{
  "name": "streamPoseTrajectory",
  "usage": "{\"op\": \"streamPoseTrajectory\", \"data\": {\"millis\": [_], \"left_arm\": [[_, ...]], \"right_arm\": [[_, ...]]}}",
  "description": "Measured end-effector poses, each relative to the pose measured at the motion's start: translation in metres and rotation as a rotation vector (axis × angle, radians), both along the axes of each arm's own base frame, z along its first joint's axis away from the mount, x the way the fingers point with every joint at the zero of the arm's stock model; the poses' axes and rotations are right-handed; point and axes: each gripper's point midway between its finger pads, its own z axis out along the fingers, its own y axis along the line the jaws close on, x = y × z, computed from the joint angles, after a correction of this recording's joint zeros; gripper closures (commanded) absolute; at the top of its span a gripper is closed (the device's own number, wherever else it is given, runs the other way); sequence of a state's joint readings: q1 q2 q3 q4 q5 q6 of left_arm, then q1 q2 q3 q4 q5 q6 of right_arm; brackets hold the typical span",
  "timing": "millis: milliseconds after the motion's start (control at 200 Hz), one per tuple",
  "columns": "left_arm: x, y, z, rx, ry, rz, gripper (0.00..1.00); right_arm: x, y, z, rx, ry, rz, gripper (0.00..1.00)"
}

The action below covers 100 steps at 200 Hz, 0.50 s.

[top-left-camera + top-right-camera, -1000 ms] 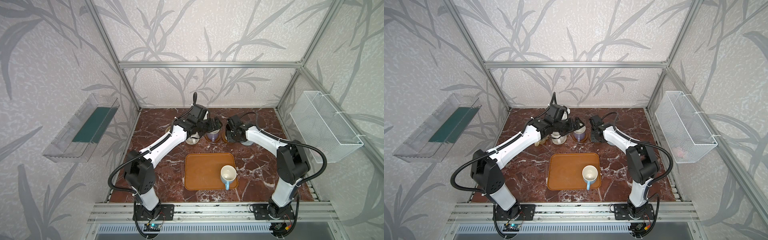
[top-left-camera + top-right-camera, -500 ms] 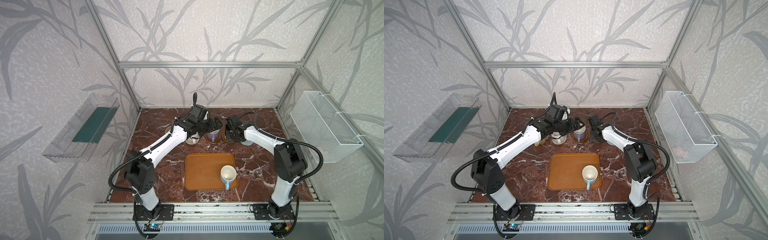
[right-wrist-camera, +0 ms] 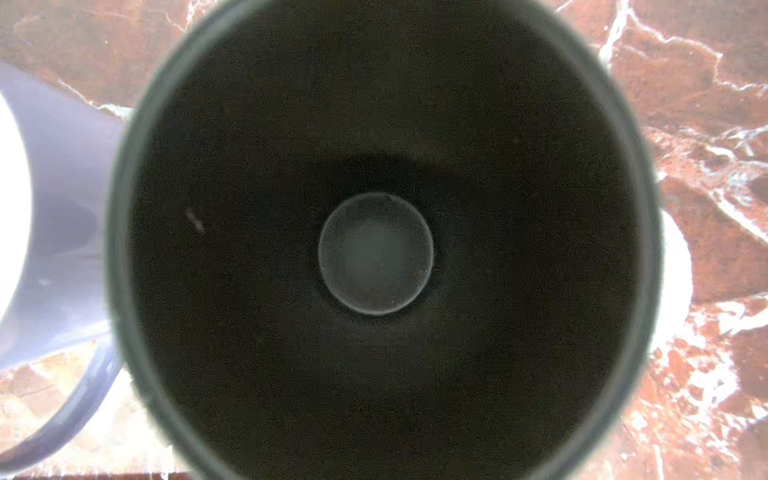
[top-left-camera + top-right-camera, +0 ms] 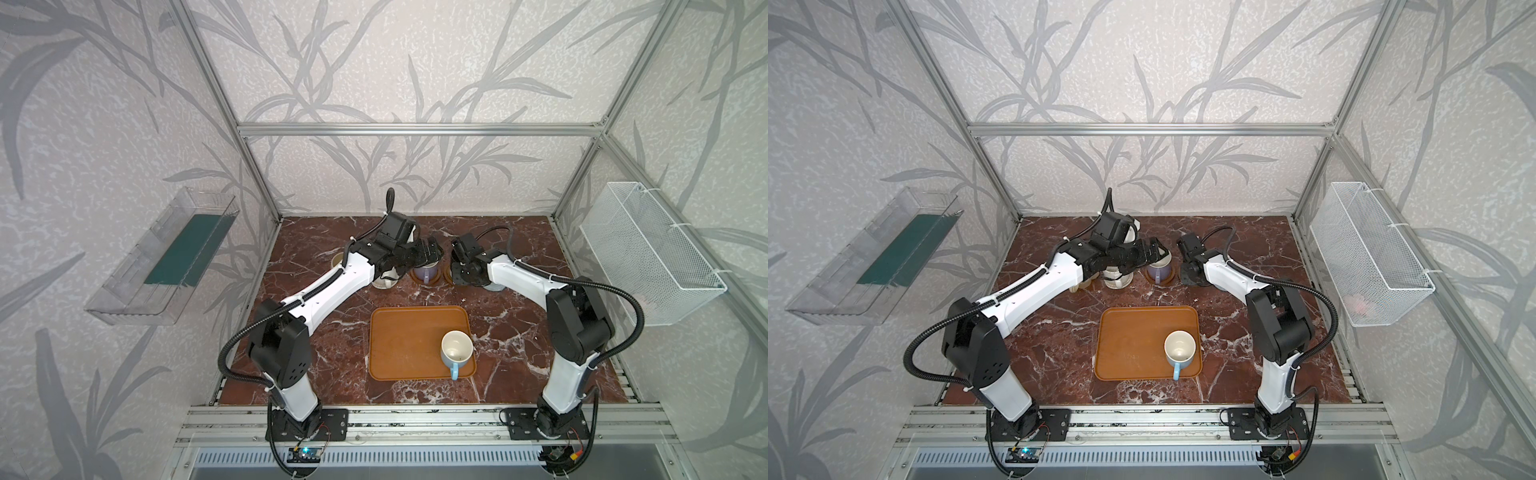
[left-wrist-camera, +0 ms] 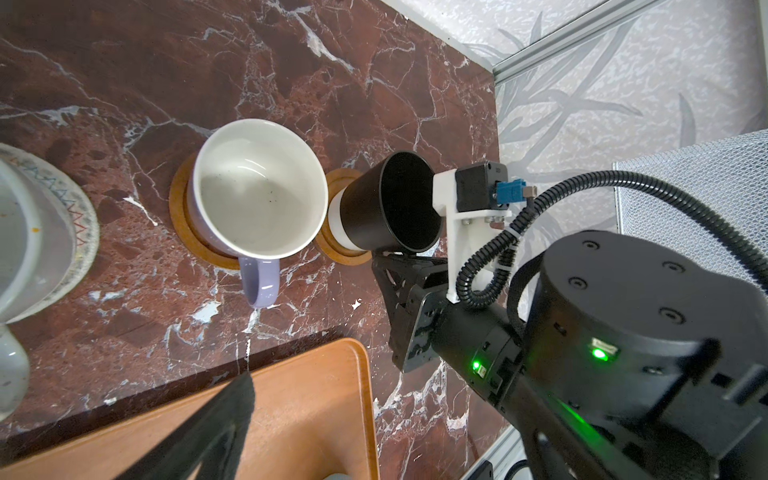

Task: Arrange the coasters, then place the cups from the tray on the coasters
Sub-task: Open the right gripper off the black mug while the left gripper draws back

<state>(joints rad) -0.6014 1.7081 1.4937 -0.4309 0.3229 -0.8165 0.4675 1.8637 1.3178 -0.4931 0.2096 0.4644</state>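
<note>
left end effector (image 4: 430, 252): wide open, empty | right end effector (image 5: 384, 262): closed on black cup (image 5: 386, 208), on wooden coaster (image 5: 347, 258)

The table (image 4: 509, 332) is red-brown marble veined in white; the tray (image 4: 405, 345) orange-brown. The light-blue cup (image 4: 456, 352) and the lavender cup (image 5: 257, 187) are white inside, the black cup (image 5: 388, 208) black throughout with a white foot band. The wooden coaster (image 5: 178, 210) is brown, the woven coaster (image 5: 79, 220) cream with blue and red zigzags; walls (image 4: 374, 62) pale grey, leaf-patterned
</note>
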Motion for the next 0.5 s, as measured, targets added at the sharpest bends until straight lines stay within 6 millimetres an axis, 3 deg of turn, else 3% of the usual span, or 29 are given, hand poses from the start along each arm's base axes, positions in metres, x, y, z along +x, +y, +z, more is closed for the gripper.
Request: {"op": "streamPoseTrajectory", "data": {"millis": [175, 315, 500], "left_arm": [[0.0012, -0.0019, -0.0003, -0.015, -0.001, 0.007, 0.01], [0.0010, -0.0053, 0.0019, -0.024, -0.010, 0.003, 0.01], [-0.0017, -0.0095, 0.0024, -0.025, -0.014, -0.006, 0.01]], "right_arm": [[-0.0023, 0.0001, -0.0048, 0.004, -0.008, 0.003, 1.00], [-0.0027, 0.0002, -0.0052, 0.007, -0.014, 0.005, 0.92], [-0.0044, 0.0025, -0.0057, 0.018, -0.005, 0.016, 0.63]]}}
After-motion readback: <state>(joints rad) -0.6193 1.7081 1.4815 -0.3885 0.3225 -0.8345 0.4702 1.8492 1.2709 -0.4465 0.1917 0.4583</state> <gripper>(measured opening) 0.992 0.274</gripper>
